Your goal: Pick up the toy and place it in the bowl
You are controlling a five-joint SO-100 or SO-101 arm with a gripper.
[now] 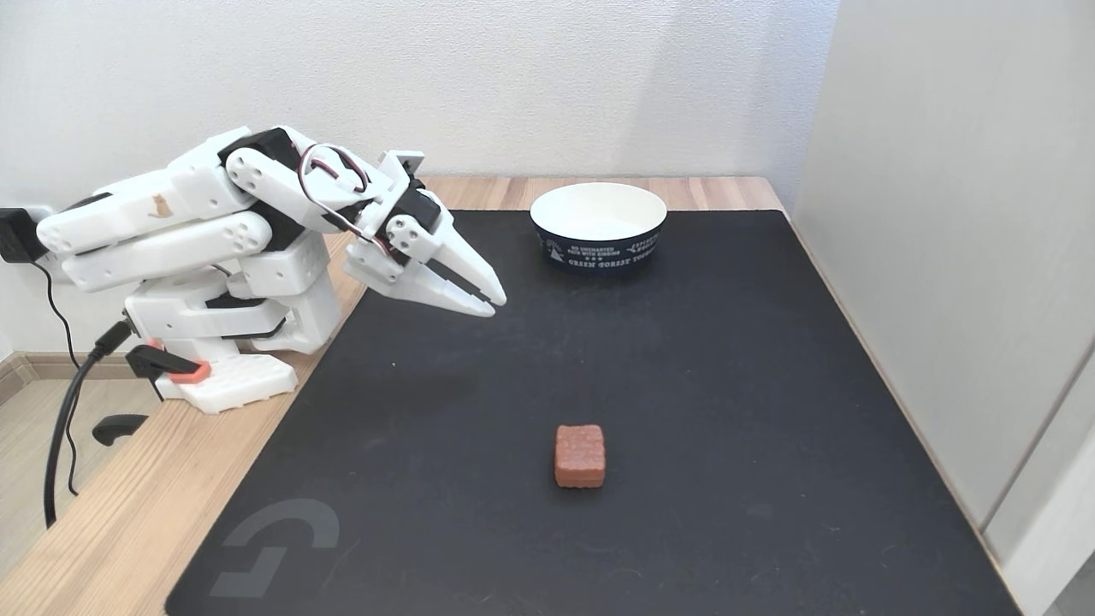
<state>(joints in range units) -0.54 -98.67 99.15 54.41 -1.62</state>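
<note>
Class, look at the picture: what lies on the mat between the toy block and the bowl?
Nothing: the fixed view shows bare black mat between the reddish-brown bumpy toy block and the navy paper bowl.

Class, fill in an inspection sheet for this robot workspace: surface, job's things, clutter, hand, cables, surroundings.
Surface: black mat on a wooden table.
Job's things: reddish-brown toy block lies flat on the mat's near part; navy bowl stands at the far edge, empty.
Clutter: nothing seen.
Hand: white hand hovers above the mat, fingertips together, holding nothing.
Cables: black cables hang beside the base.
Surroundings: white wall behind.
</note>
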